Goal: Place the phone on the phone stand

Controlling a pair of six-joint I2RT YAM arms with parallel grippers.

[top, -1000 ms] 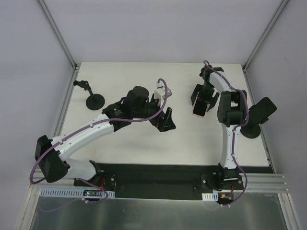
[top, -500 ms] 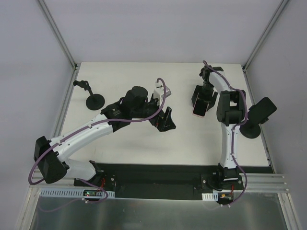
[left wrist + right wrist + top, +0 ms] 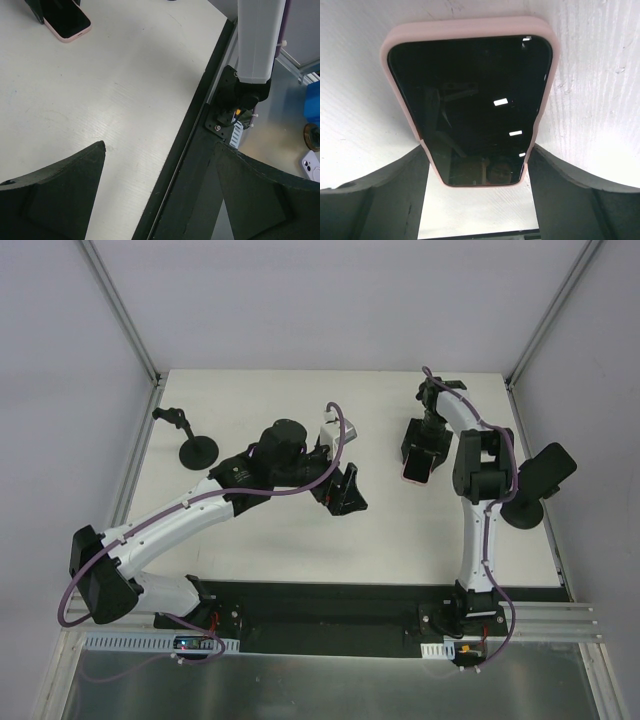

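Narrower jaws are being shown on the right gripper [image 3: 476, 150] than a second ago, when they were being held wider over the same spot; almost nothing is being changed on the left arm.

Right gripper: its fingers [image 3: 395, 195] are being set astride the phone [image 3: 470, 100], one on each long edge, around the middle of its length. The pads are being seen at, or just beside, the pink case. Whether a firm clamp is being made cannot be told. The phone is being left flat on the table [image 3: 600, 90], screen up, not yet lifted.

Phone axis: in the top view its long axis is being run roughly near to far, a little tilted, with the near end being left sticking out of the jaws. The grip is being taken across the short axis.

Position: the phone is lying in the far right part of the table, directly under the right gripper. The phone stand [image 3: 530, 490] is being seen to the right and slightly nearer, by the right edge, beside the right arm. The right arm is clearly the nearer one, judged fit for the carry.

Left gripper [image 3: 159, 150]: jaws are being held well apart, nothing between them, hovering mid-table, well away from the phone. A second small black stand [image 3: 192, 445] is being left at far left.
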